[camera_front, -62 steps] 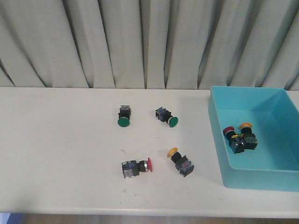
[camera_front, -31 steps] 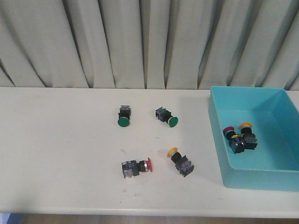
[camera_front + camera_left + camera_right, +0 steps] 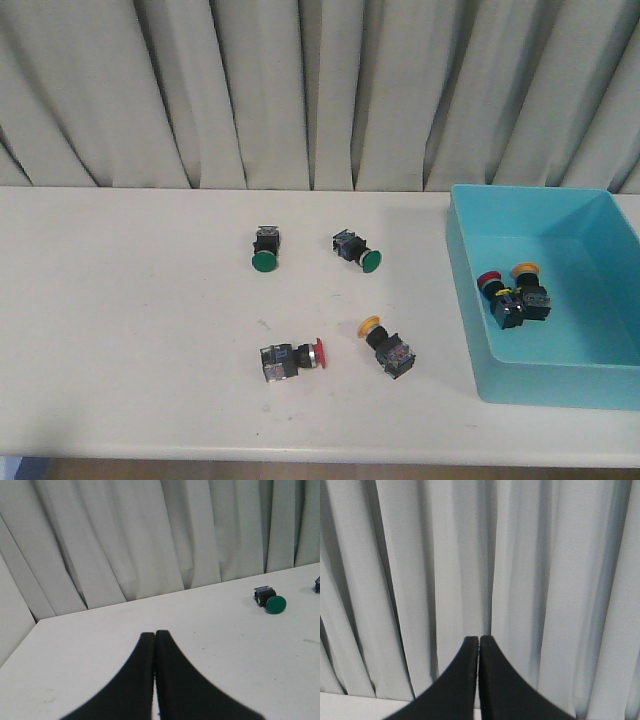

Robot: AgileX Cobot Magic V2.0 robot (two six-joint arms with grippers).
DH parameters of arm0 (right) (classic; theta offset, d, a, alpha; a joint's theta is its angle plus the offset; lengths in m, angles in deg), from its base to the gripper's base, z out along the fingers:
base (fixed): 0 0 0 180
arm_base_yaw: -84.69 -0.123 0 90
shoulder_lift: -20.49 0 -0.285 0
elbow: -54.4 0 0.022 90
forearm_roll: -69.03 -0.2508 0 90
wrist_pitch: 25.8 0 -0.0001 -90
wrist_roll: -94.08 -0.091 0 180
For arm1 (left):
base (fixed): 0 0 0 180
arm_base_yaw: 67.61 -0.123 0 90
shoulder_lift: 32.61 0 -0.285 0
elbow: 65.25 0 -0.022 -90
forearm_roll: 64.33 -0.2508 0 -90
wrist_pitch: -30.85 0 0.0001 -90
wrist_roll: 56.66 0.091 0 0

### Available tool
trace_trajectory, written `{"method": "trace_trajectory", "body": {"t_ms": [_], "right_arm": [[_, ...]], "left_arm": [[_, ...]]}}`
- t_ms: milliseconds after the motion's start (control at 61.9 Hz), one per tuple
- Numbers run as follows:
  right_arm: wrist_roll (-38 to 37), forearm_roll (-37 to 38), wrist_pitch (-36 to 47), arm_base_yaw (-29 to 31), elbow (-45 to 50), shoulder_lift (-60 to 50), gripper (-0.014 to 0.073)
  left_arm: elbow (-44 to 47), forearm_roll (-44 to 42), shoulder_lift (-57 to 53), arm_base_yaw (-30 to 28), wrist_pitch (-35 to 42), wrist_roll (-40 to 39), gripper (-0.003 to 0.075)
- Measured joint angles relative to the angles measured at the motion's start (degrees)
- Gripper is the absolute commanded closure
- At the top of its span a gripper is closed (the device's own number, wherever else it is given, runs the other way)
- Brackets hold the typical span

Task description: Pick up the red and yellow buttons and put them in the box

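Note:
A red button and a yellow button lie on the white table near its front middle. The light blue box stands at the right and holds a red button and a yellow button. Neither gripper shows in the front view. My left gripper is shut and empty above bare table, far from a green button. My right gripper is shut and empty, facing the curtain.
Two green buttons lie behind the red and yellow ones on the table. A grey curtain hangs along the table's far edge. The table's front edge runs close below the buttons.

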Motion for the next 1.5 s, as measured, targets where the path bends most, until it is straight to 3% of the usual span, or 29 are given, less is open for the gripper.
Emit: {"method": "trace_trajectory", "body": {"t_ms": [1179, 1340, 1502], "right_arm": [[-0.62, 0.26, 1.72, 0.0, 0.1, 0.0, 0.0601], [-8.92, 14.28, -1.07, 0.0, 0.22, 0.0, 0.0601], [-32.7, 36.06, -4.56, 0.0, 0.45, -0.49, 0.0601]], "left_arm": [[0.0, 0.0, 0.0, 0.0, 0.06, 0.0, 0.0727], [0.0, 0.0, 0.0, 0.0, 0.06, 0.0, 0.0727], [0.0, 0.0, 0.0, 0.0, 0.06, 0.0, 0.0727]]}}
